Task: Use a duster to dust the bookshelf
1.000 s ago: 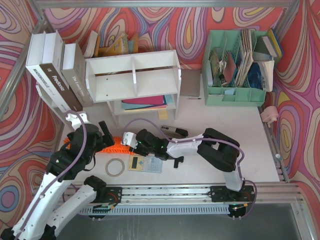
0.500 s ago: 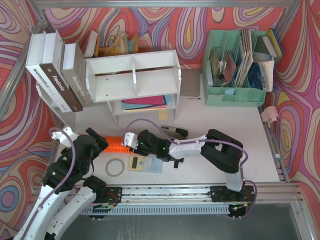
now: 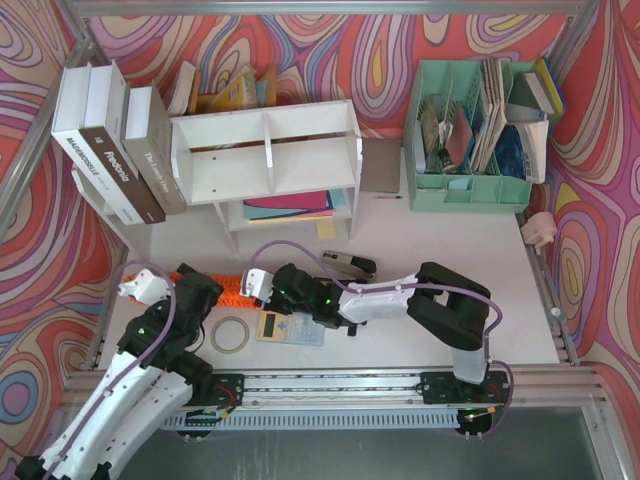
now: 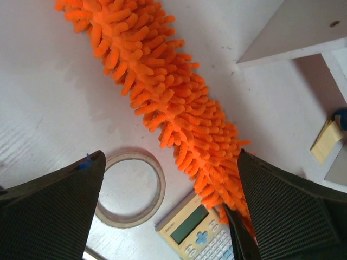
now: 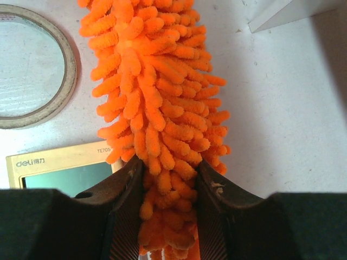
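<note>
Swirling pink, orange & purple psychedelic walls (image 3: 400, 40) box in a white tabletop (image 3: 440, 230), w/ aluminium frame rails (image 3: 340, 385) along near edge.

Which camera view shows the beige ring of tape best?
The left wrist view: the beige ring of tape shows nearly whole, large and sharp, lying flat on the white table. The right wrist view cuts the ring off at its top left corner. The top external view shows the ring whole but small.
</note>
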`<move>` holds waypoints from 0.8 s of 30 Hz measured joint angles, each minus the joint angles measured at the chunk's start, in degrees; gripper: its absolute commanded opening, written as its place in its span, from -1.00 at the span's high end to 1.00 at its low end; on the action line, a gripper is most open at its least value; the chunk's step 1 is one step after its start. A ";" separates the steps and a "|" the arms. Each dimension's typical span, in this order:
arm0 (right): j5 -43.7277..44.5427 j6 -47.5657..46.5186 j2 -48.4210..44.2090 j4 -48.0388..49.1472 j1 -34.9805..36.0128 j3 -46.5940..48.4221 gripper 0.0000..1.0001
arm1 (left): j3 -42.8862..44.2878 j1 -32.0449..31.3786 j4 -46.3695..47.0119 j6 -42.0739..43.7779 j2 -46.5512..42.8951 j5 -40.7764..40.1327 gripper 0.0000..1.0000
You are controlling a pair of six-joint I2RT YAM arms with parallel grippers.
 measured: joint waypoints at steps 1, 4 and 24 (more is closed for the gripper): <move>0.02 0.00 -0.20 0.02 0.07 -0.11 0.90 | -0.98 0.00 0.68 -0.81 0.00 -0.09 -0.93; 0.00 0.00 -1.01 0.07 0.17 -0.57 0.92 | -4.52 0.31 3.61 -3.19 -0.02 -0.13 -0.89; 0.20 0.20 -3.02 0.44 2.45 -1.66 0.95 | -18.97 9.75 28.70 -7.08 2.89 7.78 -0.69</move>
